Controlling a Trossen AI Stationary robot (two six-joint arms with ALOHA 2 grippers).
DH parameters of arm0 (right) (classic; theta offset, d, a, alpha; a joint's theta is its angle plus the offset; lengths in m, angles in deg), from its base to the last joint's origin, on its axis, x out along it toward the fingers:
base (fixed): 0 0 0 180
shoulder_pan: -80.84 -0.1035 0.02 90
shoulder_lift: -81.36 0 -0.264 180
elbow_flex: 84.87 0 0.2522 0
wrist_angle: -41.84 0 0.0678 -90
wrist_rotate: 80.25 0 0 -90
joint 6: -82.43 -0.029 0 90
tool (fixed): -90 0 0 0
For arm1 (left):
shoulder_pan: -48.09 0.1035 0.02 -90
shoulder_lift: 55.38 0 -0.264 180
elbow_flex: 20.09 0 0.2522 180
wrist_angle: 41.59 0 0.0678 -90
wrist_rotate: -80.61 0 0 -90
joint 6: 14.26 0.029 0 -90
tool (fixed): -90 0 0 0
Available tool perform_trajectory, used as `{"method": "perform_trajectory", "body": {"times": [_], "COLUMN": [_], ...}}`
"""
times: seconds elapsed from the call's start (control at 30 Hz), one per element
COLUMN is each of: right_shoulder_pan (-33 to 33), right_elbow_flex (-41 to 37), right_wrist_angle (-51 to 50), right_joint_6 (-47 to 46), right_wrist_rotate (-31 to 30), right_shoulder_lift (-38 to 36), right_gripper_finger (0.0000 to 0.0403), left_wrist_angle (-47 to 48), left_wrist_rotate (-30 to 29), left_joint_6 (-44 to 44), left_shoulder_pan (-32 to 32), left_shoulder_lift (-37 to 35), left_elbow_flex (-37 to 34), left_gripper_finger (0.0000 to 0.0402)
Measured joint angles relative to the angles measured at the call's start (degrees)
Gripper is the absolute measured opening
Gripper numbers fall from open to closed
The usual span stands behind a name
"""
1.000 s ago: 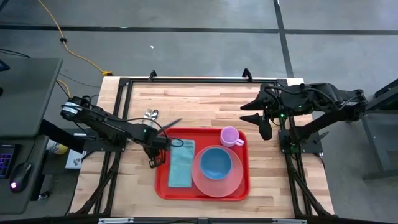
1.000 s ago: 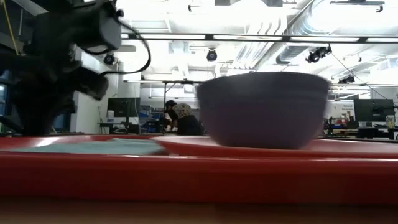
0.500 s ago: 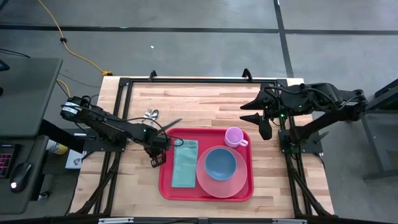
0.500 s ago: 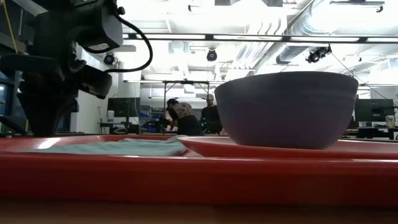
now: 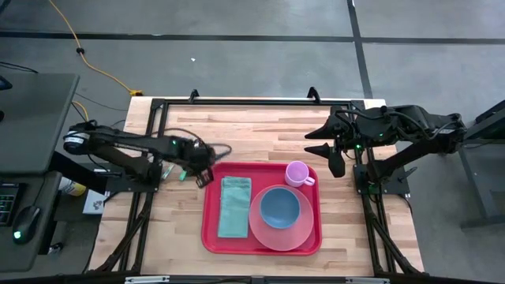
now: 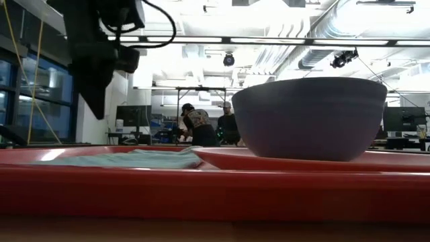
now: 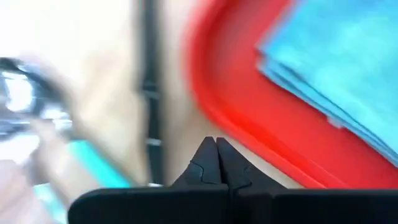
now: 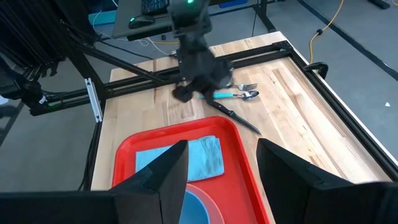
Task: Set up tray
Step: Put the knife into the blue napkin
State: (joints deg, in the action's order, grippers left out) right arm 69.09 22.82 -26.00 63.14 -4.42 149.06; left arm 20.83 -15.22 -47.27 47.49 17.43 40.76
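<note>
Glossy red plastic tray (image 5: 261, 244) (smooth) on pale wood table (image 5: 260, 126)

The red rectangular tray (image 5: 261, 245) lies flat on the table's near middle, loaded with tableware.

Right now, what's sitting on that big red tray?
On the tray lie a folded teal cloth, a pink plate carrying a blue bowl, and a small pink cup. Whatever lies under them is hidden.

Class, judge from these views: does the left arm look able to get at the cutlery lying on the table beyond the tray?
Probably yes. The left gripper, shut, hangs off the red tray's corner, with the cutlery just beyond on open wood and nothing between.
</note>
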Motion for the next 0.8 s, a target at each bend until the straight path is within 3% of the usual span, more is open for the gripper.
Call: {"method": "perform_trajectory", "body": {"times": [0.13, 0.33, 0.57, 0.7, 0.8], "right_shoulder_pan": [0.0, 0.0, 0.0, 0.0, 0.0], "right_elbow_flex": [0.0, 0.0, 0.0, 0.0, 0.0], "right_wrist_angle": [0.0, 0.0, 0.1, 0.0, 0.0], "right_joint_6": [0.0, 0.1, 0.3, 0.3, 0.3], "right_wrist_rotate": [0.0, 0.4, 0.8, 0.9, 0.9], "right_shoulder_lift": [0.0, 0.0, 0.0, 0.0, 0.0], "right_gripper_finger": [0.0169, 0.0169, 0.0169, 0.0169, 0.0169], "left_wrist_angle": [4.7, 4.7, 3.3, 2.0, 2.6], "left_wrist_rotate": [-2.8, 5.3, 8.2, 11.2, 10.2], "left_joint_6": [-1.3, 2.4, 5.6, 9.1, 11.2], "left_shoulder_pan": [5.8, 13.7, 16.9, 17.6, 17.5], "left_shoulder_lift": [-2.8, -3.1, -1.5, -0.9, 0.3], "left_elbow_flex": [0.0, 0.0, 0.0, 0.0, 0.0], "left_gripper_finger": [0.0009, 0.0058, 0.0109, 0.0152, 0.0189]}}
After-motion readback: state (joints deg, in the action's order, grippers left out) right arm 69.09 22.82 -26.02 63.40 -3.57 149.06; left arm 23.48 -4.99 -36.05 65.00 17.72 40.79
